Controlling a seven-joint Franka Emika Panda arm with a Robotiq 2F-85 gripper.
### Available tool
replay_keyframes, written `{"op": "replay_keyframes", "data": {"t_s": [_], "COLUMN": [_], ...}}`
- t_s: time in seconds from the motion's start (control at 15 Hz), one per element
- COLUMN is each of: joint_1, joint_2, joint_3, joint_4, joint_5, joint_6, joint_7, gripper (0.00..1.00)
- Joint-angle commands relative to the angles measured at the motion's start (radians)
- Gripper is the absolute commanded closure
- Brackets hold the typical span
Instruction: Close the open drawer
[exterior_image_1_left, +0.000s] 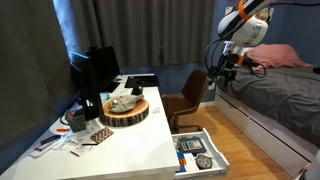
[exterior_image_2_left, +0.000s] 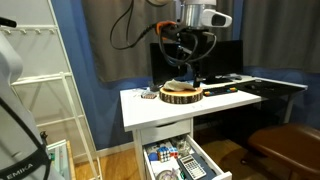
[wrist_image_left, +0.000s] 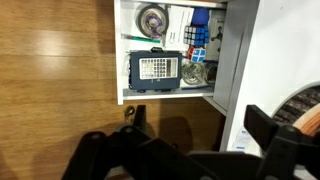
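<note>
Beneath the front edge of the white desk (exterior_image_2_left: 150, 112), seen in both exterior views: one drawer (exterior_image_2_left: 213, 160) (exterior_image_1_left: 205, 171), standing well out from the desk body, white-walled, contents exposed from above. Not closed. Same drawer (wrist_image_left: 170, 96) directly below the camera in the wrist view, not split into compartments. Contents counted there: one dark keypad unit (wrist_image_left: 157, 70), one tape roll (wrist_image_left: 152, 18), two colour cubes (wrist_image_left: 197, 40), one round metal piece (wrist_image_left: 193, 72); remaining items too small to identify. On the desk top: one round wooden slab (exterior_image_1_left: 125, 110), two dark monitors (exterior_image_1_left: 95, 70), assorted small clutter near the desk's near end, not countable at this size. Around the desk: one brown chair (exterior_image_1_left: 185, 100), one bed (exterior_image_1_left: 275, 90), one white rack (exterior_image_2_left: 50, 100). One arm (exterior_image_1_left: 245, 25), one gripper (wrist_image_left: 170, 135): released, fingers (wrist_image_left: 285, 140) spread wide, nothing grasped, hovering above the drawer and apart from it. Clearance: wood floor (wrist_image_left: 55, 60) bordering two sides of the drawer in the wrist view; chair near one side of the drawer, contact not evident; bed well apart beyond the chair; rack well apart on the opposite side of the desk.
</note>
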Motion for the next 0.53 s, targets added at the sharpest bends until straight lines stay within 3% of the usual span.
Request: {"op": "replay_keyframes", "data": {"t_s": [0.0,0.27,0.47], "joint_1": [-0.027,-0.065,-0.096], "joint_2": [0.082,0.201,0.293], "joint_3": [-0.025,-0.028,-0.012], "joint_4": [-0.023,-0.034,-0.038], "joint_5": [0.171,0.320,0.359], "joint_6": [0.104,0.189,0.251], "joint_7": [-0.062,-0.145,-0.210], "gripper": [0.00,0.00,0.00]}}
